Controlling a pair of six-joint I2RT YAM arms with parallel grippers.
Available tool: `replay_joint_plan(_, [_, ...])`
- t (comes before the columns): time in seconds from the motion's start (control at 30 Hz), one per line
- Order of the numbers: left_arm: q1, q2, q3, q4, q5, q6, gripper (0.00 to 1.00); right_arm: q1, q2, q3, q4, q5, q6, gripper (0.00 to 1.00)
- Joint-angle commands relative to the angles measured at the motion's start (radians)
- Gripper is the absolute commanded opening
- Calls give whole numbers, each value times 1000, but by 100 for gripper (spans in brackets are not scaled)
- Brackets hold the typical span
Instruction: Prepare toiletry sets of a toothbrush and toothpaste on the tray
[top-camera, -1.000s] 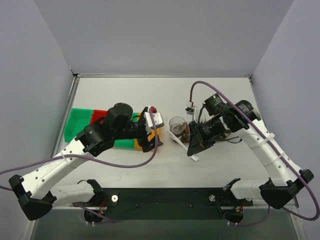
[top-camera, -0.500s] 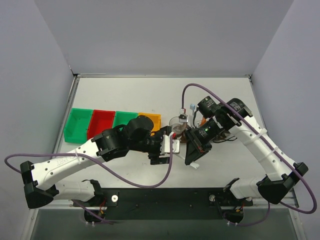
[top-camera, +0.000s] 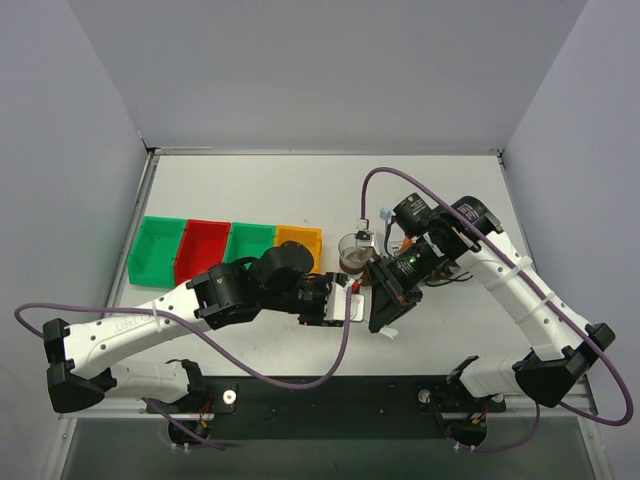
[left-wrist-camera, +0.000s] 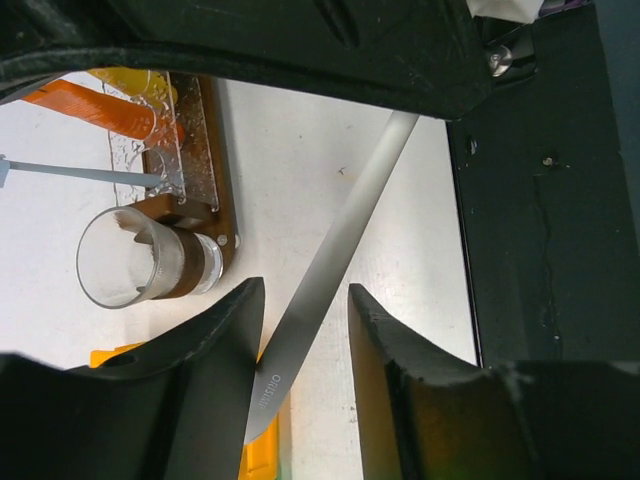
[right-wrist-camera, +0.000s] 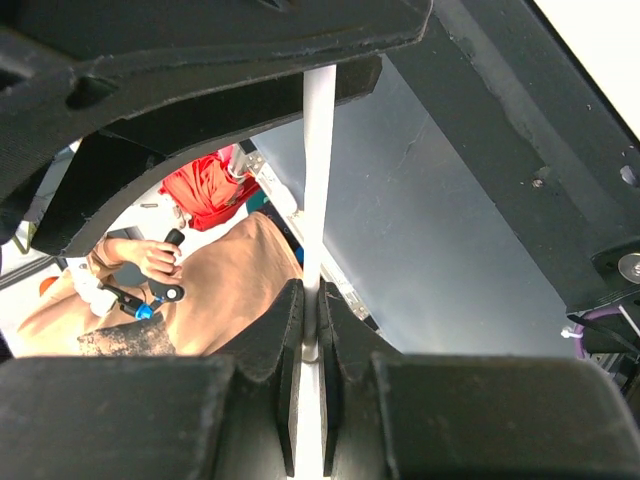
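- Looking down on a white desk (top-camera: 250, 190), closed in by pale grey-lilac walls (top-camera: 300, 70), with a black strip (top-camera: 330, 400) running along the near edge.
- Finding four bins (top-camera: 203, 245) lining up at left: green, red, green, orange.
- Glimpsing, in the right wrist view, a person (right-wrist-camera: 220, 290) in a tan top beyond the desk.
- Seeing the tray (left-wrist-camera: 213, 150) lying near mid-desk, carrying a clear cup (left-wrist-camera: 125, 255) at one end, an orange toothpaste (left-wrist-camera: 95, 105) and a second toothbrush (left-wrist-camera: 80, 172).
- Pinching the toothbrush (left-wrist-camera: 350, 210) tight in the right tool (right-wrist-camera: 310, 300), just near of the tray.
- Straddling that same toothbrush with the left tool (left-wrist-camera: 303, 295), fingers spread, a gap showing on one side.
- Against a second ago: reaching in with the left arm (top-camera: 180, 300) from over the orange bin (top-camera: 300, 237) to the centre, narrowing its tool.
- Keeping the right tool clamped, shifting slightly toward the near edge.
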Motion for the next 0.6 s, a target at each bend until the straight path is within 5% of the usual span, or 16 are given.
replay_joint_plan(0.0, [-27,7,22,-8,-45,24,46,5,-4,21,-116,-44,-19,0])
replay_joint_plan(0.27, [-34,11,22,-11,-56,5,26,5,-6,13,-102,-58,-19,0])
replay_joint_plan(0.43, [-35,11,16,-10,-50,-21,0,3,-10,6,-90,-58,-11,4])
replay_joint_plan(0.53, [-34,10,12,-10,-24,-62,0,-7,-18,12,-68,-23,10,18])
replay_joint_plan(0.57, [-31,10,10,-15,-13,-71,0,-17,-29,13,-45,-15,17,30])
